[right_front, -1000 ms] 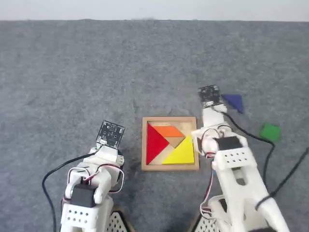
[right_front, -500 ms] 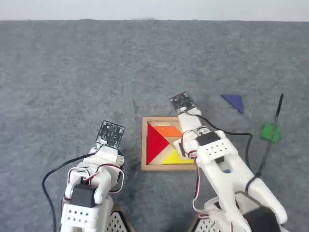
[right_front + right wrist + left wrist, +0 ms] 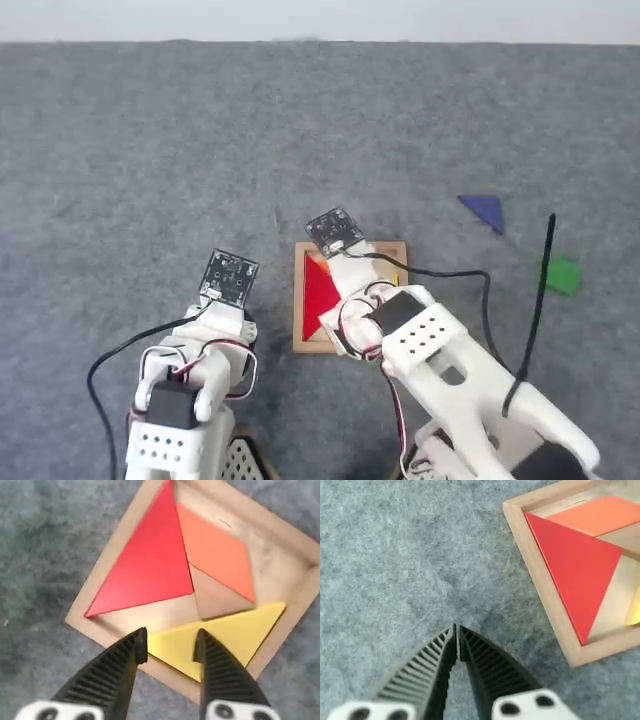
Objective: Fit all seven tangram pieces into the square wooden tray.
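Swinging across from beside the blue triangle (image 3: 484,210), my right arm had come over the tray (image 3: 119,550) within the last second, and in the high view its wrist covered most of the wood. My left arm had not shifted.

My right fingers (image 3: 141,642) were parted a moderate way with nothing between them. They hung above the yellow triangle (image 3: 225,632), near the tray's rim. My left fingers (image 3: 456,630) were pressed together, tip to tip, holding nothing. They were over the grey counter (image 3: 150,150) just beside the tray's corner.

Inside the tray lay the red triangle (image 3: 150,565) along one side and the orange parallelogram (image 3: 215,555) touching its edge. The yellow triangle filled the side nearest my right fingers. Between orange and yellow sat a small brown triangular patch; whether that was a piece or bare wood, I could not tell. A strip of pale tray floor showed between red and yellow.

Out on the counter, the blue triangle and the green square (image 3: 562,274) lay well apart from the tray, on my right arm's side, near one another but not touching.
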Tool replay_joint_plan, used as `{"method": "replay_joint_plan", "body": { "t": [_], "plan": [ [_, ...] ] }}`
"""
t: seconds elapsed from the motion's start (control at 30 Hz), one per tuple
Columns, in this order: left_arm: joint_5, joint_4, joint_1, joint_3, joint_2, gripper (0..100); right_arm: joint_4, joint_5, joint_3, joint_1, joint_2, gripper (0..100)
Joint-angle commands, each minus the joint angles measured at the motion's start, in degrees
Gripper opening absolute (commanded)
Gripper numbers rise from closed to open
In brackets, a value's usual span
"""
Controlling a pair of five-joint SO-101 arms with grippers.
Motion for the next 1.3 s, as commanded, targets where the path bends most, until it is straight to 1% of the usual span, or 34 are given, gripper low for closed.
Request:
{"method": "replay_joint_plan", "body": {
  "t": [0.0, 0.2, 0.27, 0.43, 0.5, 0.6, 0.77, 0.9, 0.93, 1.13, 1.27],
  "plan": [
    [0.26, 0.26, -0.26, -0.66, -1.23, 1, 0.22, -4.40, -1.76, -0.31, -2.42, 17.7],
    [0.26, 0.26, -0.26, -0.66, -1.23, 1, -0.84, -7.03, -1.85, 0.04, -2.51, 17.7],
    [0.26, 0.26, -0.26, -0.66, -1.23, 1, -1.01, -7.03, -2.02, 3.65, -3.03, 17.7],
    [0.26, 0.26, -0.26, -0.66, -1.23, 1, -2.24, -7.12, -5.71, 18.07, -1.19, 17.6],
    [0.26, 0.26, -0.26, -0.66, -1.23, 1, -2.24, -7.03, -7.82, 20.35, 0.84, 17.6],
    [0.26, 0.26, -0.26, -0.66, -1.23, 1, -2.24, -6.86, -10.55, 20.62, 5.05, 17.6],
    [0.26, 0.26, -0.26, -0.66, -1.23, 1, -2.24, -7.03, -14.86, 19.12, 12.35, 17.4],
    [0.26, 0.26, -0.26, -0.66, -1.23, 1, -2.24, -5.80, -17.93, 19.12, 17.10, 8.9],
    [0.26, 0.26, -0.26, -0.66, -1.23, 1, -2.24, -4.66, -18.20, 19.03, 18.33, 8.4],
    [0.26, 0.26, -0.26, -0.66, -1.23, 1, -4.79, -3.87, -18.29, 18.59, 24.92, 8.2],
    [0.26, 0.26, -0.26, -0.66, -1.23, 1, -3.38, -3.60, -18.46, 18.51, 25.63, 8.0]
  ]
}}
